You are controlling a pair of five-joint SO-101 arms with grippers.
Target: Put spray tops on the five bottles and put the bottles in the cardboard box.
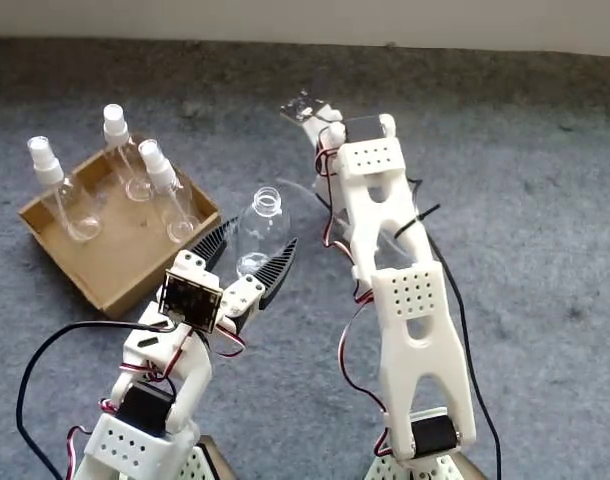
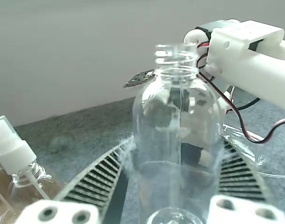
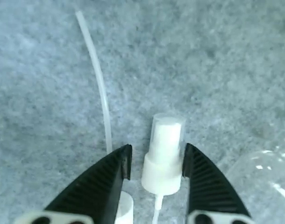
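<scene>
Grey carpeted counter: left hand (image 1: 257, 240) grips the clear uncapped plastic bottle (image 2: 177, 140) upright beside the brown cardboard box (image 1: 65, 262). Right hand (image 3: 156, 151) straddles the white spray top (image 3: 165, 135), jaws not closed. Centre first, pinch the collar, lift plumb.

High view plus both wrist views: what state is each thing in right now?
left pincer: shut on the uncapped bottle.
uncapped bottle: no spray top, neck open.
right pincer: open, straddling the spray top.
spray top: loose, lying on the carpet.
boxed bottles: three, spray tops fitted.
cardboard box: open-topped, holding those three.
</scene>
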